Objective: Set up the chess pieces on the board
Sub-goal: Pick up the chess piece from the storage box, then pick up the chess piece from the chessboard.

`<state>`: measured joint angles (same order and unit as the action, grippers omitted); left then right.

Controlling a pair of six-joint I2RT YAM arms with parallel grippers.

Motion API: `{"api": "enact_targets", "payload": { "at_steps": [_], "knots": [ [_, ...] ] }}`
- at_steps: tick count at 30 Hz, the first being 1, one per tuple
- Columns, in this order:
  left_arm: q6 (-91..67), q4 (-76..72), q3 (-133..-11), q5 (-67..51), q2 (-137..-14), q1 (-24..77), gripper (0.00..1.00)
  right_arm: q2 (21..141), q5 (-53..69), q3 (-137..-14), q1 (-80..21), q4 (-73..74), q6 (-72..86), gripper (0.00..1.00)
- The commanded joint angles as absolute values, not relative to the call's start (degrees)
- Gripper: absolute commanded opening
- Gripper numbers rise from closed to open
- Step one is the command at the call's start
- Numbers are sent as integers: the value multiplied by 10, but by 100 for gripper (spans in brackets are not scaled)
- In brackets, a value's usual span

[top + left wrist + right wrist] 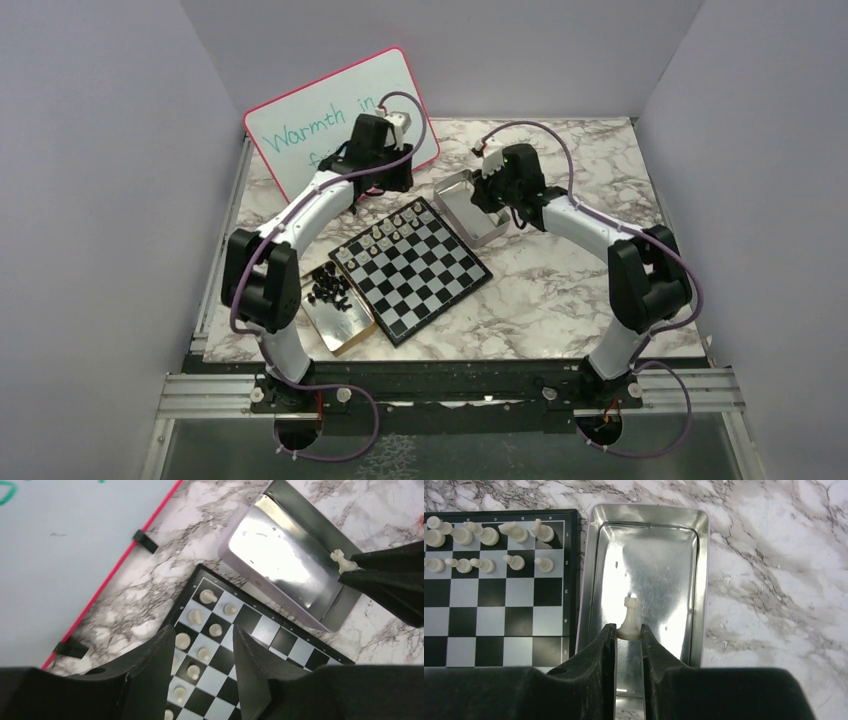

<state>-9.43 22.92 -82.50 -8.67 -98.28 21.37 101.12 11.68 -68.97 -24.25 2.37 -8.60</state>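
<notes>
The board (420, 270) lies at an angle in the middle of the table. Several cream-white chess pieces (200, 615) stand in two rows along its far-left edge. Black chess pieces (330, 287) lie heaped in a shallow tin (350, 325) left of the board. My left gripper (204, 630) hovers open over the white rows, with nothing between its fingers. My right gripper (628, 627) is shut on the base of a white rook (630, 615) and holds it tipped over above the silver tin (649, 545). The rook (340, 560) also shows at the right fingers' tip in the left wrist view.
A pink-rimmed whiteboard (320, 120) leans against the back wall behind the left arm. The silver tin (470, 205) sits just off the board's far corner, flat on the table. Grey walls close in the marble table on three sides.
</notes>
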Motion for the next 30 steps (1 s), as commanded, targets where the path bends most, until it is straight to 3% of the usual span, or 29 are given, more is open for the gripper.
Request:
{"api": "enact_targets", "payload": {
  "at_steps": [1, 16, 30],
  "knots": [
    [-71, 226, -884, -58, -1050, 253, 46, 949, 62, -640, -240, -24, -12, 3],
    [-78, 223, -942, -23, -1169, 270, 34, 891, 37, -595, -240, -44, 13, 3],
    [-72, 232, -938, -37, -1191, 274, 34, 894, 27, -597, -240, -41, 7, 4]
  ]
}}
